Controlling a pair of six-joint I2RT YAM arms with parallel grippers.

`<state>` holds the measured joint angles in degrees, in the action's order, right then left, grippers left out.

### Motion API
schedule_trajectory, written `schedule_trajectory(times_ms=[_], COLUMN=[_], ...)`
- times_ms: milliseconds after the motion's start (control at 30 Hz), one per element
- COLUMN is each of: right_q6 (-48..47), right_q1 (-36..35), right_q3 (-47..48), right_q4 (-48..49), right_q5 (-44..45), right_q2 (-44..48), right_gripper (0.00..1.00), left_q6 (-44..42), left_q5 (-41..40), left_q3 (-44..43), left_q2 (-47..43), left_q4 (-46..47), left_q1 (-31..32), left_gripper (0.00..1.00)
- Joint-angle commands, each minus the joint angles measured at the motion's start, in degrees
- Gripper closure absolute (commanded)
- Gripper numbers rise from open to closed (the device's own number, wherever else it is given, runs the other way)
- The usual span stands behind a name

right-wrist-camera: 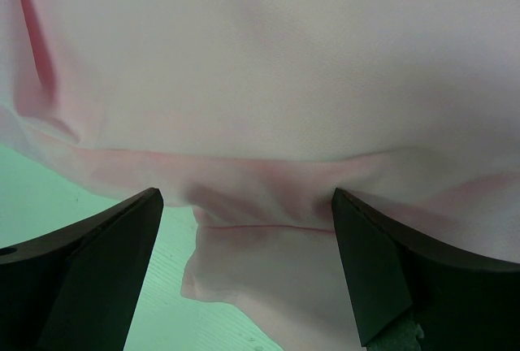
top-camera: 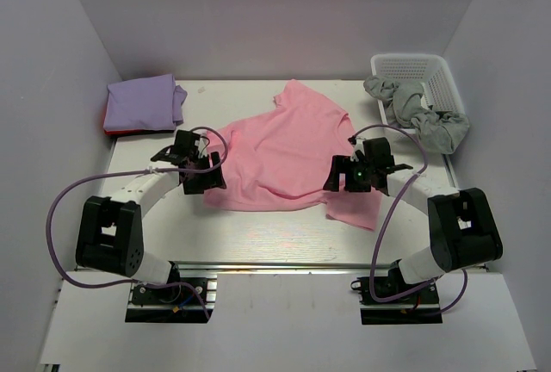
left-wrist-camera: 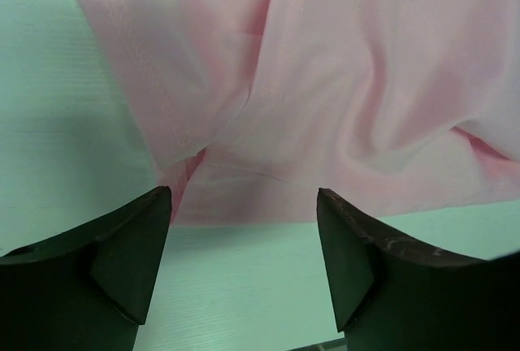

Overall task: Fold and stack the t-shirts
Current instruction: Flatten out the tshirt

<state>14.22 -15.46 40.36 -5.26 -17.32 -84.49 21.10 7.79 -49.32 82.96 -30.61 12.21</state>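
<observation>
On the counter [top-camera: 258,234], the light pink t-shirt [top-camera: 284,152] sprawls rumpled and unfolded across the frame's middle, so I judge its fold barely begun. In the upper right a basket [top-camera: 430,66] holds grey garments [top-camera: 422,118]. The lavender t-shirt [top-camera: 138,103] lies folded at upper left atop the red t-shirt [top-camera: 129,133]; that stack looks done. My left pincer [left-wrist-camera: 244,205] gapes wide at the pink hem and my right pincer at a sleeve, gripping nothing.

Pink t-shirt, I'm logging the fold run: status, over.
Left gripper and right gripper open, low over its near edge. Pink t-shirt spread, rumpled, unfolded. Lavender shirt folded, far left. Nothing in the way.
</observation>
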Motion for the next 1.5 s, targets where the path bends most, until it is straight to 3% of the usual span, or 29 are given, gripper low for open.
schedule_trajectory(times_ms=[0, 300, 700, 900, 1067, 1267, 1467], right_q6=[-0.1, -0.3, -0.4, -0.2, -0.1, -0.2, -0.2], right_q1=[-0.1, -0.1, -0.3, -0.1, -0.1, -0.1, -0.1], right_q3=[-0.4, -0.4, 0.2, 0.0, 0.1, 0.1, 0.1], right_q4=[1.6, 1.7, 1.5, 1.6, 1.8, 1.9, 1.7], right_q5=[-0.9, -1.0, -1.0, -1.0, -1.5, -2.2, -2.0], right_q2=[1.8, 1.0, 0.5, 0.3, 0.4, 0.4, 1.0], right_gripper=[0.1, 0.1, 0.1, 0.1, 0.1, 0.1, 0.1], left_q6=[0.7, -3.5, -5.7, -5.7, -3.9, -2.8, -1.8], left_q5=[-0.8, 4.1, 6.4, 8.4, 6.0, 4.1, 1.4], left_q3=[1.1, 2.4, 3.5, 4.1, 4.4, 4.4, 4.4], left_q2=[-1.2, 1.1, 5.5, 4.0, 0.3, 2.0, 4.6], left_q4=[1.6, 9.6, 12.3, 11.1, 9.1, 6.8, 5.6], left_q1=[0.3, 0.3, 0.3, 0.3, 0.3, 0.3, 0.3], left_gripper=[0.18, 0.21, 0.24, 0.35, 0.35, 0.39, 0.52])
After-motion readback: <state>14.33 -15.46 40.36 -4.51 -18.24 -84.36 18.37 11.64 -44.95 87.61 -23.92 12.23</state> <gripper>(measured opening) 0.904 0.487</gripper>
